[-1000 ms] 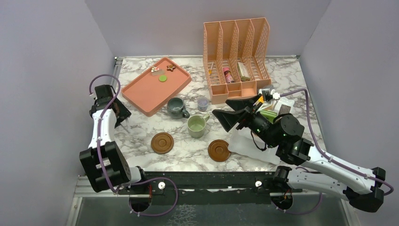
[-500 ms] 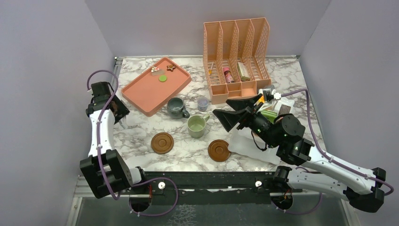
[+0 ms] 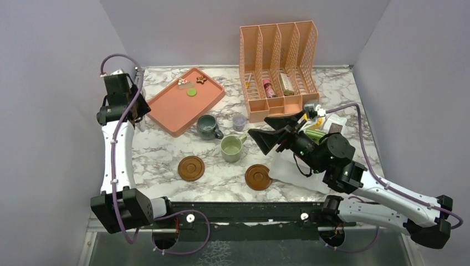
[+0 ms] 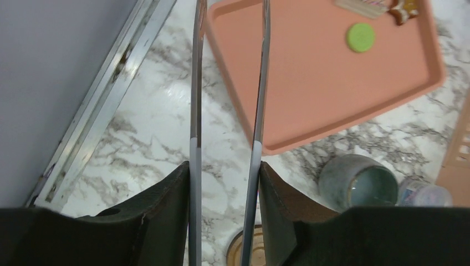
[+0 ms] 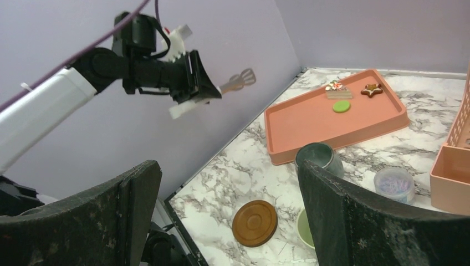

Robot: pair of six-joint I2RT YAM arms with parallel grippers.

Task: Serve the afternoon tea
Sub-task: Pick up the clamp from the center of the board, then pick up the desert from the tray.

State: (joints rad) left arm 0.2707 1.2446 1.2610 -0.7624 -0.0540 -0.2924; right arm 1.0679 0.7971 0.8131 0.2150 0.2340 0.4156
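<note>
My left gripper (image 3: 132, 105) (image 4: 224, 166) is shut on thin metal tongs (image 4: 258, 100) (image 5: 241, 80), held in the air over the left table edge beside the salmon tray (image 3: 169, 111). On the tray lie a green round cookie (image 3: 192, 92) (image 4: 360, 37), a star cookie (image 3: 201, 80) and a small cake (image 3: 182, 82). The grey-blue mug (image 3: 207, 126) (image 5: 317, 158) and the pale green mug (image 3: 231, 148) stand on the marble, off the two brown coasters (image 3: 191, 168) (image 3: 258, 177). My right gripper (image 3: 271, 130) (image 5: 227, 177) hangs wide open above the green mug, holding nothing.
A tiny lilac cup (image 3: 239, 121) stands by the mugs. A salmon file organizer (image 3: 277, 55) with a pink bottle and small items fills the back right. A white bag (image 3: 294, 169) and packets lie under the right arm. Purple walls close in on three sides.
My left arm has lifted and swung toward the back left with the tongs, which it has squeezed a little narrower. The right arm has barely moved.
</note>
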